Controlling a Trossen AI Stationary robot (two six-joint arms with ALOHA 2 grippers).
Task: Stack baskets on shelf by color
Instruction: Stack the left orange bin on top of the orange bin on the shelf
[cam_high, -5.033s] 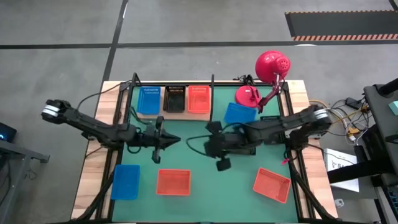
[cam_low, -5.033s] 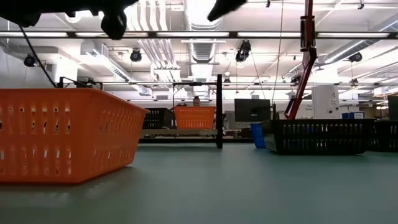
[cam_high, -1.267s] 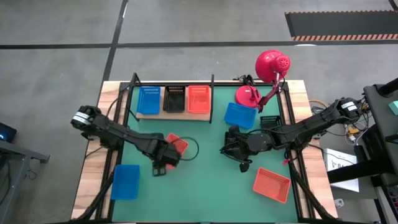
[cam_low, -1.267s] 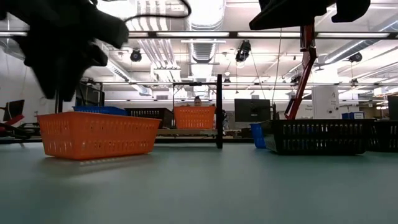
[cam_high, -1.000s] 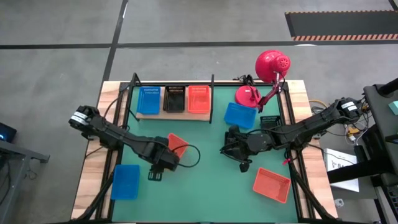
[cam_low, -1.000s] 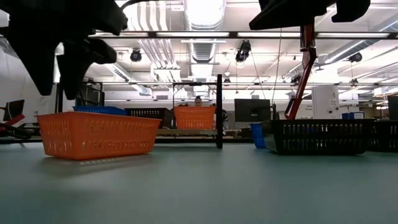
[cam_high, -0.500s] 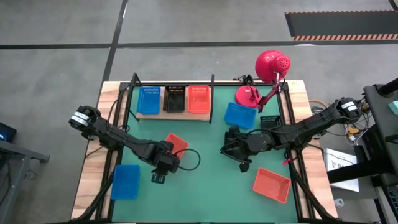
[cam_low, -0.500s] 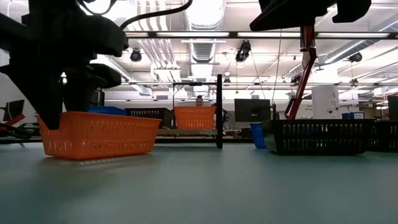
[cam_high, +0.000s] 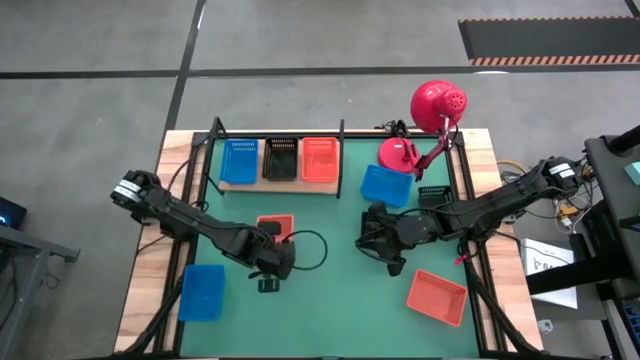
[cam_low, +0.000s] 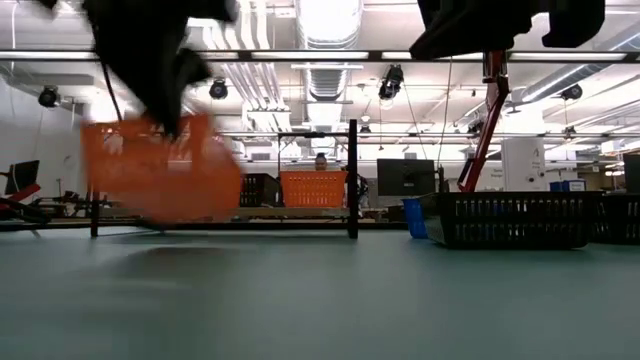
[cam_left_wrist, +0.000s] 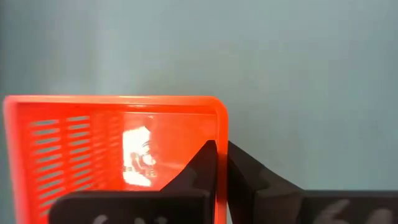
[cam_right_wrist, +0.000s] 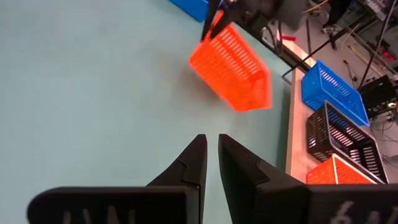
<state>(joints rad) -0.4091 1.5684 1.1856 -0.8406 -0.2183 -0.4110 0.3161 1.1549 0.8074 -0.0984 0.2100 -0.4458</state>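
Note:
My left gripper (cam_high: 277, 243) is shut on an orange-red basket (cam_high: 274, 226) over the green mat's middle left; in the low view this basket (cam_low: 160, 165) hangs blurred above the mat. The shelf (cam_high: 281, 181) at the far left edge carries a blue basket (cam_high: 239, 160), a black basket (cam_high: 281, 158) and an orange-red basket (cam_high: 320, 158) abreast. Loose on the mat lie a blue basket (cam_high: 203, 292), a second blue basket (cam_high: 386, 184) and an orange-red basket (cam_high: 437, 297). My right gripper (cam_right_wrist: 211, 142) hovers shut above bare mat at centre right. My left gripper (cam_left_wrist: 221, 149) pinches one side wall of the orange-red basket at its rim (cam_left_wrist: 221, 127), close to a corner, one finger (cam_left_wrist: 202, 165) inside the basket and one outside. The fingers come from above, pointing down. The basket is lifted clear of the mat and hangs below them.
A red desk lamp (cam_high: 437, 105) with a round base (cam_high: 398, 154) stands at the far right. A black basket (cam_low: 510, 220) sits on the mat's right side in the low view. Black posts (cam_low: 352, 180) frame the shelf. Bare mat (cam_high: 330, 300) lies between the arms.
My left gripper has come down onto the orange-red basket's wall, taken hold and lifted it. The basket, which stood on the mat skewed to its edges, now hangs clear of it and has turned square to the table. The right arm has moved a little sideways and down and closed its gripper.

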